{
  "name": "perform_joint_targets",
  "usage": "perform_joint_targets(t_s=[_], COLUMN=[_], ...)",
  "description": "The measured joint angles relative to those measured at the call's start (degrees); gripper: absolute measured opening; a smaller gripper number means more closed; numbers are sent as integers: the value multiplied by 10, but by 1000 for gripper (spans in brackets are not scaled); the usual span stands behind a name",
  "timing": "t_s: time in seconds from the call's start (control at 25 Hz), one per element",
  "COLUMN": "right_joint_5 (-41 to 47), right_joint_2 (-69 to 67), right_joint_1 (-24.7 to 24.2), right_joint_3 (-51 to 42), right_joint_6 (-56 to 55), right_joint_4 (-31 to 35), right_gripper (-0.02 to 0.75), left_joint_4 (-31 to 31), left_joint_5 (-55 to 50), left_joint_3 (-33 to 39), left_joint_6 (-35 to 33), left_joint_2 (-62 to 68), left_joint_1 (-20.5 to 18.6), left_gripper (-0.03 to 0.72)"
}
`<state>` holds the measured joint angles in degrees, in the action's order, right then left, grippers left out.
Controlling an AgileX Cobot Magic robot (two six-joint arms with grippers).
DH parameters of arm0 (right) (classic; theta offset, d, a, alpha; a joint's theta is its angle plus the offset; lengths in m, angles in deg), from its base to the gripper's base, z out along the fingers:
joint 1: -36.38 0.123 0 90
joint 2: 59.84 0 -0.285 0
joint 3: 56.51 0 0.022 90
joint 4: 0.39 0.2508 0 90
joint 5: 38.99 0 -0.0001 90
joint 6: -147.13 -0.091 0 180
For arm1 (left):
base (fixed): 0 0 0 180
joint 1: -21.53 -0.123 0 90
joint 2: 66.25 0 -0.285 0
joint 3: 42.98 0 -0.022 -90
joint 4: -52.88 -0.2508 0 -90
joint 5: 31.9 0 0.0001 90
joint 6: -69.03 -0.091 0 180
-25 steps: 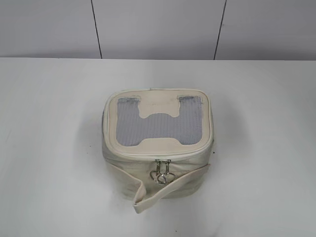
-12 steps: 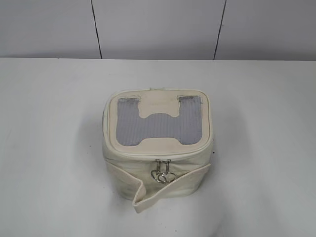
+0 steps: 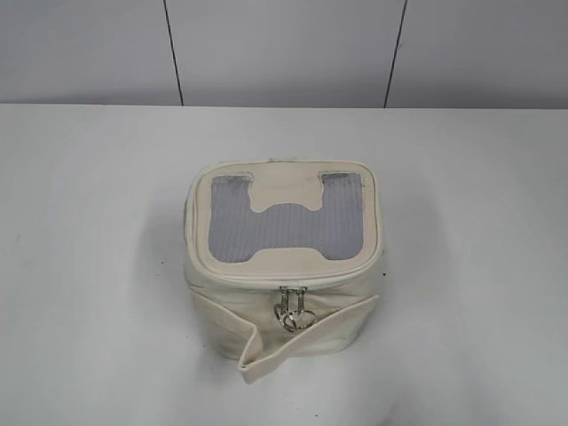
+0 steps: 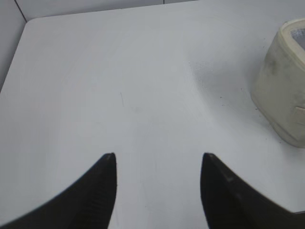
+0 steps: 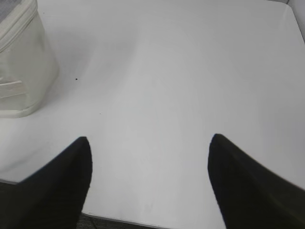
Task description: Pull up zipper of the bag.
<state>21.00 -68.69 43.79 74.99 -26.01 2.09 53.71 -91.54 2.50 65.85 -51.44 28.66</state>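
Note:
The cream-white bag (image 3: 284,306) stands upright in the middle of the white table, grey mesh panel (image 3: 286,226) on top. The zipper (image 3: 293,277) runs round its top rim; two silver pulls with round loops (image 3: 294,312) hang together at the front middle. A loose cream strap (image 3: 306,342) crosses the front. Neither gripper shows in the exterior view. My left gripper (image 4: 158,157) is open over bare table, with the bag (image 4: 281,90) far to its right. My right gripper (image 5: 150,140) is open near the table's front edge, with the bag (image 5: 21,71) far to its left.
The white table (image 3: 479,266) spreads wide on both sides of the bag. A grey panelled wall (image 3: 284,49) stands behind it. The table's front edge (image 5: 124,220) lies just below the right gripper's jaws.
The ring pulls have swung slightly. Nothing else has visibly moved.

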Motion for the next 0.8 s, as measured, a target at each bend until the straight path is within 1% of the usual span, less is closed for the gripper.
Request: perform_joint_targets(t_s=[0.32, 0.8], right_joint_5=[0, 0], right_joint_2=[0, 0], right_joint_1=[0, 0], right_joint_3=[-1, -1], right_joint_6=[2, 2], right_joint_4=[4, 4], right_gripper=[589, 588], left_joint_4=[25, 26], left_joint_5=[-4, -4], left_joint_3=[7, 7], left_joint_6=[-3, -4], left_joint_2=[0, 0], left_joint_1=[0, 0], left_gripper=[432, 432])
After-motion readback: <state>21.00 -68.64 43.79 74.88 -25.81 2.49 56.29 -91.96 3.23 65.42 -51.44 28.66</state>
